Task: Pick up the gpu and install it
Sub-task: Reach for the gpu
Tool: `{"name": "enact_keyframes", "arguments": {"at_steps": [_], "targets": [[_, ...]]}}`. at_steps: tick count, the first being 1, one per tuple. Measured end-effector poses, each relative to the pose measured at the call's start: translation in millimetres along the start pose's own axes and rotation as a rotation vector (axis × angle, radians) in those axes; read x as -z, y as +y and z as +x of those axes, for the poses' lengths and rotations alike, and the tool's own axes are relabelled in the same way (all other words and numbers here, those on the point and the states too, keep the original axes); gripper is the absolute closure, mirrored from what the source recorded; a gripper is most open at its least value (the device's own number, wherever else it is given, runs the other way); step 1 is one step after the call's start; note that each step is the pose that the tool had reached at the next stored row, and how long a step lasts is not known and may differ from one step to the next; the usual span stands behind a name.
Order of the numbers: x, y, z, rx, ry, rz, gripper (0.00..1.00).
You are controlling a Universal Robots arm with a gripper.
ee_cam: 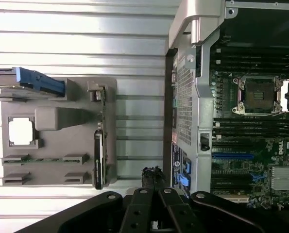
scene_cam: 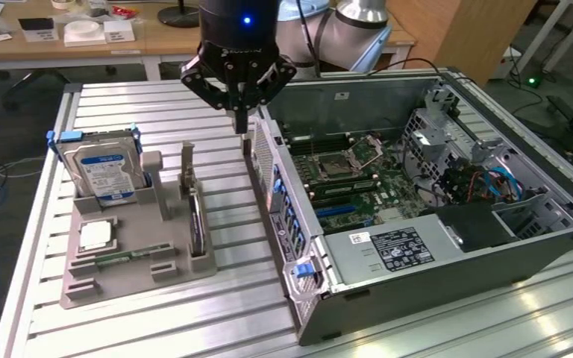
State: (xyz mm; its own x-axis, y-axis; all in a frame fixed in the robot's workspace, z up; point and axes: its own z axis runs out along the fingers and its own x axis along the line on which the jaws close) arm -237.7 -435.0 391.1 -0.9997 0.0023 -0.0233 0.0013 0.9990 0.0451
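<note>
Gpu (scene_cam: 199, 224) stands in gray holder (scene_cam: 117, 277), apart from the closed, empty hand (scene_cam: 239, 123).

Slatted table (scene_cam: 167, 328): gray rack (scene_cam: 137, 280), computer case (scene_cam: 436, 287)

Leaving a narrow bare lane of tabletop (scene_cam: 235, 231) between grey holder (scene_cam: 127, 276) and computer case (scene_cam: 446, 276); hemming it with the upright gpu (scene_cam: 197, 224) and the case's perforated wall.
</note>
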Motion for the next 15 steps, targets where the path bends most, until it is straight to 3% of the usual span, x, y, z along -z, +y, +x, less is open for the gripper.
{"name": "enact_keyframes", "arguments": {"at_steps": [15], "targets": [[-0.4,-1.5,39.3,0.005,0.0003,-0.0001,0.89]]}}
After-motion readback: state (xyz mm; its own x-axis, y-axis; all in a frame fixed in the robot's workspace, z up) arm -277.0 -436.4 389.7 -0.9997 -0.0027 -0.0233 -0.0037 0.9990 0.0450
